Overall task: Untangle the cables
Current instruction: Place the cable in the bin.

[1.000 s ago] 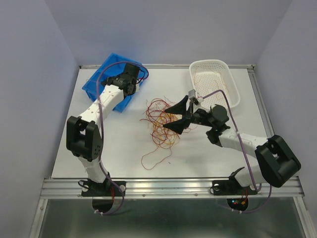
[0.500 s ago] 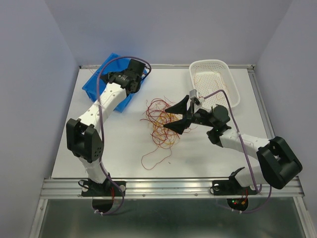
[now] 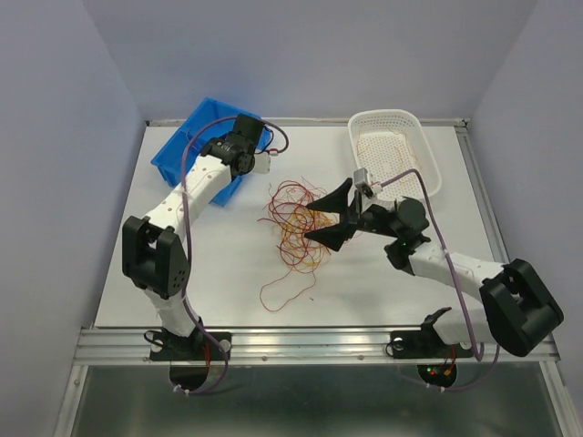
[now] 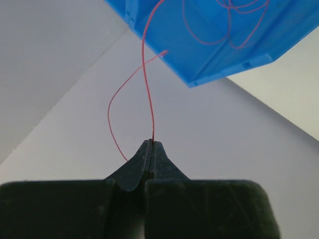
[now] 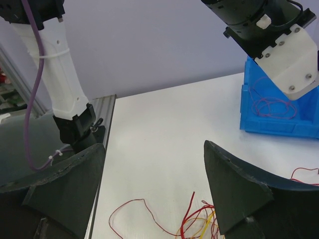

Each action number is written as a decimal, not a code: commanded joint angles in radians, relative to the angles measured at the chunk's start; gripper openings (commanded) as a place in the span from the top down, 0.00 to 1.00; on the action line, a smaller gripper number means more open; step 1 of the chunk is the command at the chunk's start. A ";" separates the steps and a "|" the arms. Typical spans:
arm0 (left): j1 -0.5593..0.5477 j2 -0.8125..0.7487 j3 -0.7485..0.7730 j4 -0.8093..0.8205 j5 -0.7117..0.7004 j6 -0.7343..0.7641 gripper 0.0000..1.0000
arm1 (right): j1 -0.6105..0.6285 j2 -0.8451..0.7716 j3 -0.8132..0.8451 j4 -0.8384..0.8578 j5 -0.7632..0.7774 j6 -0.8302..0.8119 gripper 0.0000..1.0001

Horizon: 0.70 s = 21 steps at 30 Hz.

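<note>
Cables (image 3: 293,228): a loose tangle of dark red and yellow-orange strands at the middle of the table (image 3: 219,282), with one red loop trailing toward the near edge. The right wrist view shows its near edge low in frame, red and yellow curls on the white top.

A single red strand (image 4: 148,94) runs from the left gripper (image 4: 151,144) up over the wall of the blue bin (image 4: 209,45); more thin red loops lie inside the bin. Left fingers are pressed together and pinch that strand at the tips. A second length of it curves off to the left.

Left arm: elbow out at the table's left side, forearm angled up and right, wrist over the bin's right corner.

Right gripper (image 3: 310,223) sits at the tangle's right edge, pointing left, its fingers (image 5: 239,194) spread wide with nothing between them. Cannot tell if the tips touch any strand. Right arm: elbow at the near right, forearm reaching up and left.

White mesh basket (image 3: 428,173) sits at the far right, apart from the tangle.
</note>
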 commanded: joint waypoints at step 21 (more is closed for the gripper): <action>0.419 0.068 -0.077 0.203 0.767 0.067 0.71 | 0.002 0.157 0.127 -0.166 0.160 0.015 0.17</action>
